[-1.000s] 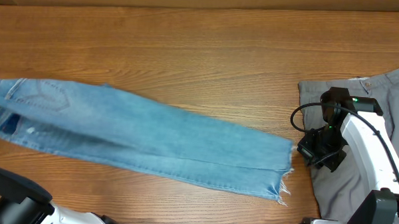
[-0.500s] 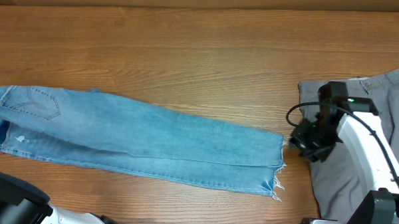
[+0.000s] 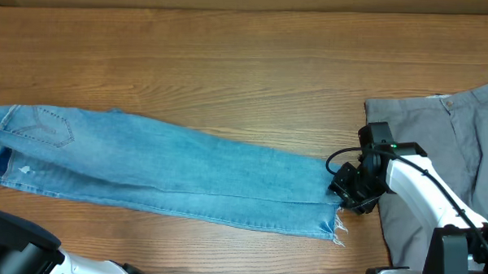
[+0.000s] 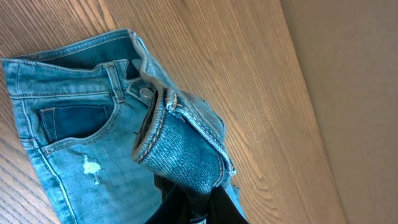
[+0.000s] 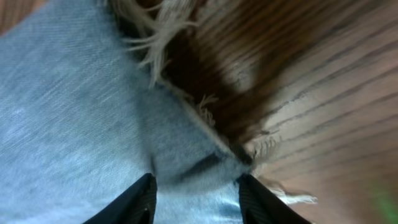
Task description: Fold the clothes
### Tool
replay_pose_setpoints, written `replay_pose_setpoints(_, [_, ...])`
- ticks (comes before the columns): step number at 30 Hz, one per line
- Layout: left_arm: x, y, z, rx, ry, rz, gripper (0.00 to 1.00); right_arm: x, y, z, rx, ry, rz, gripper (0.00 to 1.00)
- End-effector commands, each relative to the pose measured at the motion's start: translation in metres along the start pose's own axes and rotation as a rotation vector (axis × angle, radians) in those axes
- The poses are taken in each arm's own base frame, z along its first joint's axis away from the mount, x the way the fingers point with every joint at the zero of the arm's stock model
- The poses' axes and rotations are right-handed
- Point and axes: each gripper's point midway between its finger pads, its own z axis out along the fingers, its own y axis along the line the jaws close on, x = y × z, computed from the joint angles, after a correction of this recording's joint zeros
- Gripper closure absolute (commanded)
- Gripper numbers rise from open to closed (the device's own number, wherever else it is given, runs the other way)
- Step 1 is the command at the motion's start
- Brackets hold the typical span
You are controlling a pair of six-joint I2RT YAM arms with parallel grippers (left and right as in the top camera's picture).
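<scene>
- Shows a pair of light-blue jeans (image 3: 169, 171) laid out long and flat on the wooden surface (image 3: 230, 55), with the waist at the left edge of the overhead view and the leg ends toward the right.
- Shows a stitched back pocket (image 3: 47, 126) facing up near the waist, and a frayed hem (image 3: 337, 230) with loose pale threads at the leg ends.
- Pinches the rolled waistband (image 4: 180, 155) of the jeans in the left fingers (image 4: 186, 208), which are closed on the denim, with that bunch raised above the rest of the cloth.
- Shows a front pocket (image 4: 74, 121) lying flat just beside the gripped roll in the left wrist view.
- Sets the right fingers (image 3: 349, 193) at the middle of the leg ends, right at the edge of the denim.
- Holds those right fingers apart, one to either side of the hem's edge in the right wrist view, with cloth between them but not squeezed.
- Shows a pair of grey trousers (image 3: 447, 160) spread at the right edge of the surface, near the jeans' leg ends and partly under the right arm (image 3: 421, 180).
- Cannot tell whether the two garments touch.
</scene>
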Motion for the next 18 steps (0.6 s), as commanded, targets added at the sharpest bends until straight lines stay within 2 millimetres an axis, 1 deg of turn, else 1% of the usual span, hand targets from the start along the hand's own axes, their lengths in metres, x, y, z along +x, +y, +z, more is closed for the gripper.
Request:
replay_pose_setpoints(1, [-0.009, -0.016, -0.01, 0.035, -0.029, 0.019, 0.89, 0.005, 0.004, 0.006, -0.043, 0.014, 0.024, 0.58])
replay_pose_setpoints(5, [-0.008, -0.017, -0.01, 0.042, -0.026, 0.019, 0.89, 0.002, 0.006, 0.006, -0.055, -0.002, 0.019, 0.59])
replay_pose_setpoints(6, [-0.008, -0.017, -0.01, 0.042, -0.026, 0.019, 0.89, 0.0, 0.006, 0.006, -0.052, -0.009, 0.019, 0.62])
replay_pose_setpoints(9, [-0.007, -0.017, -0.01, 0.041, -0.024, 0.018, 0.89, -0.004, 0.005, 0.006, -0.045, -0.032, 0.016, 0.83])
replay_pose_setpoints(10, [-0.007, -0.017, -0.01, 0.041, -0.023, 0.018, 0.89, -0.005, 0.006, 0.005, -0.048, -0.032, 0.018, 0.95])
replay_pose_setpoints(12, [-0.007, -0.017, -0.01, 0.042, -0.023, 0.018, 0.89, -0.007, 0.005, 0.002, -0.049, -0.03, 0.032, 0.96])
replay_pose_setpoints(14, [-0.007, -0.017, -0.01, 0.042, -0.023, 0.018, 0.89, -0.01, 0.003, -0.006, -0.047, -0.025, 0.057, 0.96])
replay_pose_setpoints(18, [-0.008, -0.015, -0.01, 0.04, -0.026, 0.015, 0.9, -0.01, -0.002, -0.031, -0.042, -0.009, 0.085, 0.96])
